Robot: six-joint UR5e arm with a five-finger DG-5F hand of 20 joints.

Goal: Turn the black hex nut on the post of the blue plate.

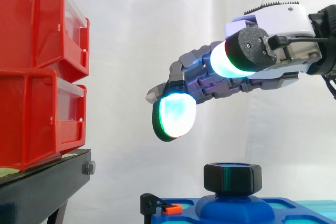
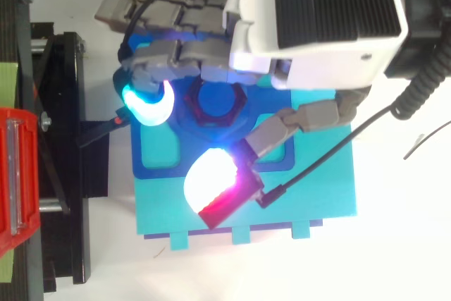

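The black hex nut (image 1: 232, 178) sits on the post of the blue plate (image 1: 247, 209), low in the side view. From above, the nut (image 2: 218, 104) shows around a blue post top in the middle of the plate (image 2: 156, 157). My hand (image 1: 273, 35) hovers above the nut without touching it. Its fingers (image 1: 175, 115) are spread and only gently bent, with a clear gap down to the nut. In the top view the hand (image 2: 317, 12) covers the plate's far part, with the glowing fingertips (image 2: 148, 103) on either side of the nut. It holds nothing.
Stacked red bins (image 1: 39, 72) stand on a black stand (image 1: 47, 182) at the left. A small black and orange clamp (image 1: 163, 206) sits at the plate's left edge. The blue plate rests on a teal base (image 2: 296, 195).
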